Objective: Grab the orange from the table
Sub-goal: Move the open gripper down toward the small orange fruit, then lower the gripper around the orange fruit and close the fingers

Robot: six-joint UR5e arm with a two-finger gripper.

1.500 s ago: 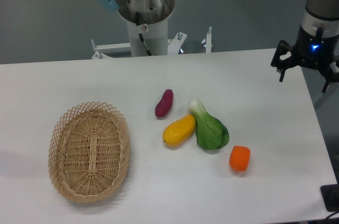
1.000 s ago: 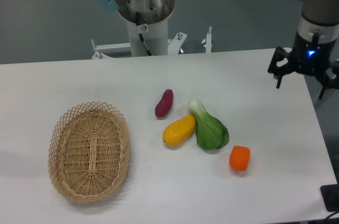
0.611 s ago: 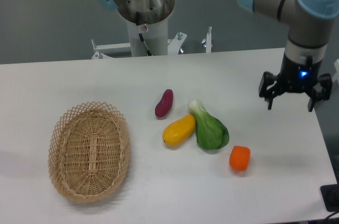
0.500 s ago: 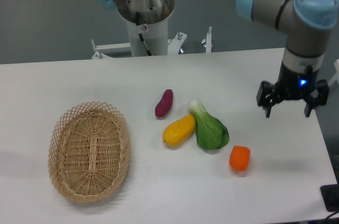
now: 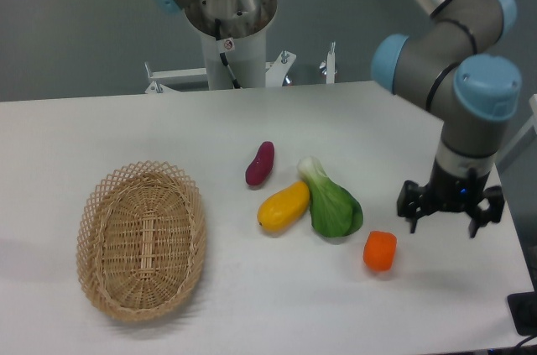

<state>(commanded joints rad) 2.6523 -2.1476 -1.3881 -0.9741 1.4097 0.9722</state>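
One basket (image 5: 141,241), four produce pieces (image 5: 310,211)

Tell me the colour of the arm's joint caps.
Light blue joint caps on the grey arm, clearest in the fixed camera view.

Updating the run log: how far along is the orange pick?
Done: nothing lifted; the orange sits on the table beside the green vegetable. In hand: the gripper hangs open and empty, right of the orange. Left: align over it, descend, close, lift.
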